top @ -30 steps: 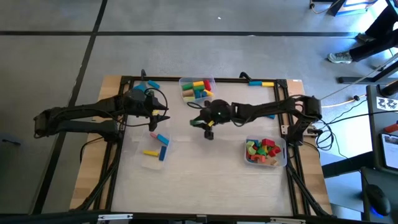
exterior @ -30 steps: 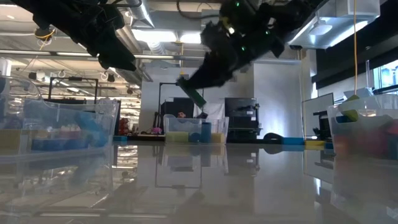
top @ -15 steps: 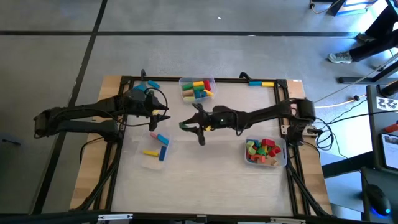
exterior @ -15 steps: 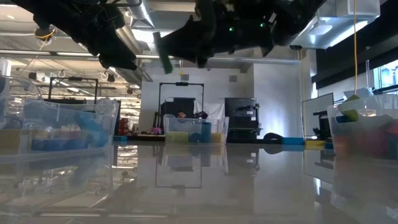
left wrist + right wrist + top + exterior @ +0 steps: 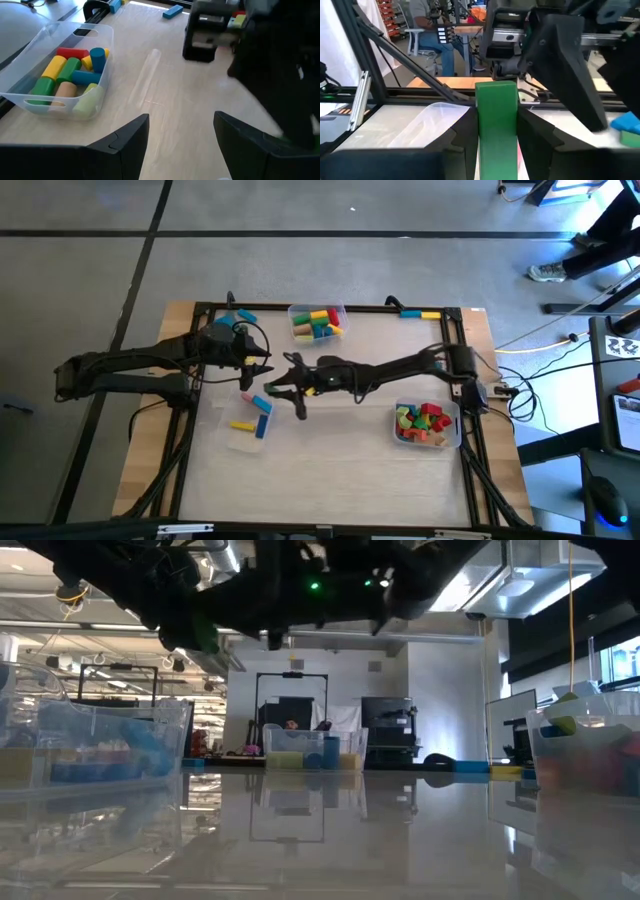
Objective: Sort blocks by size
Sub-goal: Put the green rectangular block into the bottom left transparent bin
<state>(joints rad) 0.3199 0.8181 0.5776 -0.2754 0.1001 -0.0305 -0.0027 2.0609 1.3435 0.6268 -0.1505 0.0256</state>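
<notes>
Fingers of the right claw point(image 5: 496, 145) clamp a green bar point(image 5: 496, 127) above the tabletop point(image 5: 330, 450), near the left bin point(image 5: 250, 425). Left claw point(image 5: 181, 145) hovers close by, spread wide, gripping nothing.

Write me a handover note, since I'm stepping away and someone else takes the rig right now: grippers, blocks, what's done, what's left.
Right gripper: shut on a long green block, held in the air over the table's left-middle, close to the left arm.
Left gripper: open, empty, waiting above the table's left side.
Far-edge bin: yellow, red, green, blue cylinders.
Right bin: a mixed heap of small blocks.
Bin at the left: yellow block, blue blocks; whether they lie inside it is hard to tell.
Loose at the frame's far edge: blue block; blue and yellow blocks.
Left: place the green block, then the loose ones.
</notes>
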